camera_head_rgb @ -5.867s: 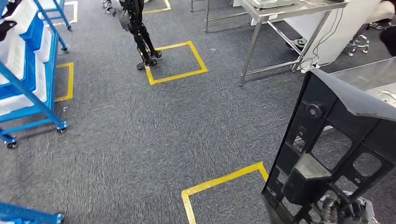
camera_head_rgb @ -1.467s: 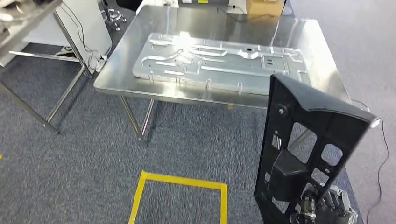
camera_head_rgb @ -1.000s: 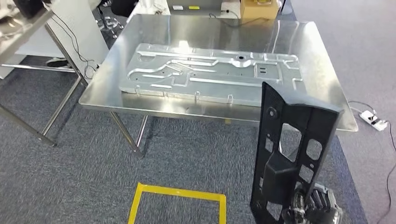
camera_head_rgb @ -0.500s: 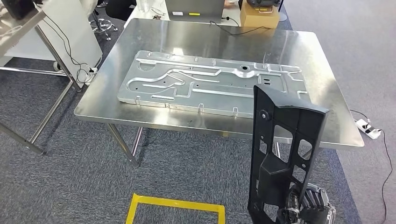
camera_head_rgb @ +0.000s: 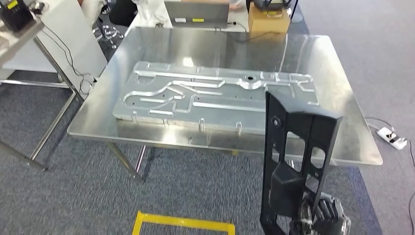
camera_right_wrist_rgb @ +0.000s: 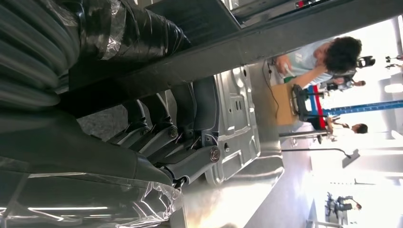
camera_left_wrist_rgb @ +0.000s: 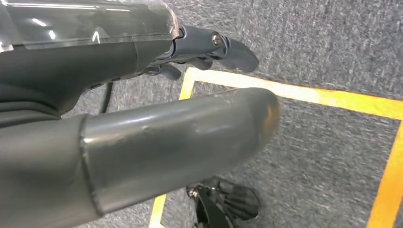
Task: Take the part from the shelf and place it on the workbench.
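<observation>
A tall black plastic part with several cut-outs stands upright at the lower right of the head view. My right hand grips its lower end. The right wrist view shows dark fingers wrapped around the black part. The part's top overlaps the near right edge of the steel workbench in the head view; I cannot tell its height above the bench. A large ribbed silver plate lies flat on the bench. My left hand hangs over the carpet, fingers stretched out and holding nothing.
A cardboard box and a laptop sit at the bench's far edge. A second steel table stands to the left. Yellow floor tape marks a square before the bench. A power strip lies right. A person sits beyond the bench.
The whole view has shifted as I moved, from the shelf aisle to facing the workbench, which now sits slightly nearer. The black part stays upright in my right hand.
</observation>
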Controlling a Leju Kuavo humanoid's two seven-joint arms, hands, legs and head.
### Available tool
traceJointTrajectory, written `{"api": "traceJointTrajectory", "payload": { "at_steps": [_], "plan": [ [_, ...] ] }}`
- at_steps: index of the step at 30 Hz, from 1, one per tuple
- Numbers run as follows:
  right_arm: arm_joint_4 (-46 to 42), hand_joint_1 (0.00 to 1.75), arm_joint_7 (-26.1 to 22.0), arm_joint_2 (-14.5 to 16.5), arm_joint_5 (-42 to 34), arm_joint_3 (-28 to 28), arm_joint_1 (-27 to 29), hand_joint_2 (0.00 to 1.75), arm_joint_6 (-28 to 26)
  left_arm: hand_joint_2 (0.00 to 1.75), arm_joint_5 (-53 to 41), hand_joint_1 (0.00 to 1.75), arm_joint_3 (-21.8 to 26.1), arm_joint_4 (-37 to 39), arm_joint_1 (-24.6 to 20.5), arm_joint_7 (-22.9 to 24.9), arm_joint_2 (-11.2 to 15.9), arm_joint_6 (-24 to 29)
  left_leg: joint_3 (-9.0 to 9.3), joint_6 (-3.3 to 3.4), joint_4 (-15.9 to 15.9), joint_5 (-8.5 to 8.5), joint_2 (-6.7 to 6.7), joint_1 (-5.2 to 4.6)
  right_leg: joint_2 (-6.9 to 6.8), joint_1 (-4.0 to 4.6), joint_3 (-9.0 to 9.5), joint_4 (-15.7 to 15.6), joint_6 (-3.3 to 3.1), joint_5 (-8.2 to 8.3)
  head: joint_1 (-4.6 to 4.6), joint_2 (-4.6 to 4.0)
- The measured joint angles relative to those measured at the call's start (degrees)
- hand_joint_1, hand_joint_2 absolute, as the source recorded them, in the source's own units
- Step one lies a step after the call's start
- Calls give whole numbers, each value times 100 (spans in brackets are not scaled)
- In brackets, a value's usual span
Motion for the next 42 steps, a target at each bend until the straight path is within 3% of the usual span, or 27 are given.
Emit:
{"api": "traceJointTrajectory", "payload": {
  "at_steps": [1, 2, 3, 5, 6, 8, 11, 14, 16, 18, 19, 20, 21, 23, 25, 28, 30, 32, 33, 34, 35, 37, 39, 42],
  "plan": [
    [0, 175, 8, -1, 2, 4, 7, 175, -4, 0, 2, 0, 1, 0, 9, 2, 1, 0, -189, -18, 237, -69, 1, 2, 5, 4, 20, 1, -6, -27, 1, 0],
    [0, 175, 16, -3, 4, 5, 16, 175, -9, 0, 3, 0, 2, 0, 23, 4, 4, 1, -307, -30, 312, -24, 1, 3, 14, 4, 52, 2, -3, -60, -1, 0],
    [0, 175, 22, -4, 9, 7, 24, 175, -16, 0, 5, 0, 3, 0, 35, 5, 8, 2, -328, -29, 186, 146, 2, 4, 23, 1, 99, 3, 9, -98, -1, 0],
    [1, 175, 46, -5, 32, 9, 36, 175, -27, 0, 17, 0, 7, 0, 48, 7, 13, -1, -175, -7, -437, 660, 7, 4, 32, -7, 217, 4, 51, -189, -2, 0],
    [1, 175, 58, -5, 49, 11, 40, 175, -32, 0, 27, 0, 9, 0, 47, 8, 14, -3, -104, 3, -720, 759, 15, -9, 35, -4, 260, 14, 80, -232, -4, 0],
    [1, 175, 82, -8, 79, 16, 48, 175, -38, 0, 43, 0, 15, 0, 50, 16, 14, -9, -41, 58, -964, 785, 25, -31, 37, 11, 302, 37, 154, -299, -3, 0],
    [-1, 175, 113, -16, 104, 22, 65, 175, -62, 0, 51, 0, 32, 0, 64, 25, 9, -10, 49, 178, -1025, 818, 20, -14, 37, 21, 341, 150, 255, -344, -1, 0],
    [-4, 175, 124, -20, 119, 24, 61, 175, -84, 0, 52, 0, 37, 0, 48, 28, 3, -10, 155, 232, -1065, 799, 17, 8, 32, -4, 217, 457, 325, -444, -1, 0],
    [-4, 175, 124, -21, 122, 23, 58, 175, -88, 0, 54, 0, 37, 0, 45, 28, 3, -10, 160, 239, -1067, 795, 18, 9, 31, -7, 164, 542, 335, -476, -1, 0],
    [-3, 175, 125, -32, 124, 22, 69, 175, -98, 0, 61, 0, 41, 0, 42, 31, 5, -11, 215, 246, -1067, 736, 16, 10, 28, -38, -252, 1048, 378, -651, 2, 0],
    [-3, 175, 126, -39, 133, 19, 75, 175, -112, 0, 64, 0, 47, 0, 43, 33, 6, -12, 276, 241, -1066, 685, 11, 13, 25, -57, -455, 1180, 397, -625, 2, 0],
    [-3, 175, 126, -46, 155, 16, 82, 175, -139, 0, 67, 0, 57, 0, 42, 33, 6, -15, 356, 233, -1067, 622, 5, 17, 22, -73, -613, 1177, 407, -495, 2, 0],
    [-5, 175, 126, -51, 186, 10, 84, 175, -173, 0, 67, 0, 69, 0, 46, 30, 5, -19, 423, 214, -1072, 567, -2, 23, 19, -76, -596, 862, 389, -200, 3, 0],
    [-13, 175, 136, -51, 282, -10, 71, 175, -246, 0, 64, 0, 94, 0, 35, 10, 4, -29, 501, 169, -1084, 498, -12, 21, 15, -39, -501, 368, 326, 110, 5, 0],
    [-35, 175, 157, -51, 432, -38, 54, 175, -334, 0, 52, 0, 113, 0, 23, -5, 6, -45, 548, 97, -1103, 486, -14, 8, 17, -3, -495, 260, 260, 147, 10, 0],
    [-88, 175, 265, -46, 837, -106, -21, 175, -539, 0, 2, 0, 126, 0, 14, -15, 19, -83, 572, 14, -968, 430, -4, 10, 29, -26, -353, 121, 156, 207, 11, 0],
    [-137, 175, 425, -46, 1182, -188, -149, 175, -674, 0, -51, 0, 125, 0, -4, -18, 32, -112, 339, 2, -508, 156, 0, 18, 21, -36, -278, 60, 92, 198, 7, 0],
    [-174, 175, 564, -55, 1379, -287, -284, 175, -734, 0, -75, 0, 123, 0, -11, -18, 46, -125, -63, -19, 138, -128, 0, 17, 22, -21, -261, 55, 51, 175, 3, 0],
    [-187, 175, 608, -60, 1413, -326, -324, 175, -742, 0, -77, 0, 123, 0, -7, -17, 57, -126, -209, -24, 320, -154, 0, 18, 25, -13, -251, 57, 42, 162, 3, 0],
    [-198, 175, 635, -63, 1426, -357, -346, 175, -744, 0, -78, 0, 123, 0, -1, -17, 68, -127, -267, -22, 313, -65, 0, 17, 29, -8, -233, 59, 41, 146, 3, 0],
    [-205, 175, 650, -65, 1433, -381, -358, 175, -746, 0, -80, 0, 124, 0, 1, -16, 78, -127, -224, -11, 101, 137, 1, 17, 32, -7, -207, 62, 48, 128, 3, 0],
    [-209, 175, 662, -68, 1446, -416, -382, 175, -751, 0, -81, 0, 124, 0, 3, -16, 93, -128, -10, 27, -582, 601, 5, 12, 35, -4, -158, 79, 79, 88, 3, 0],
    [-215, 175, 675, -75, 1502, -435, -417, 175, -798, 0, -93, 0, 122, 0, 1, -16, 103, -134, 94, 59, -1001, 750, 9, -14, 37, 7, -171, 109, 128, 60, 4, 0],
    [-225, 175, 884, -195, 1802, -448, -601, 175, -952, 0, -163, 0, 120, 0, 22, -13, 114, -188, 110, 131, -1100, 810, 14, -22, 49, 15, -187, 116, 226, 41, 5, 0]
  ]
}}
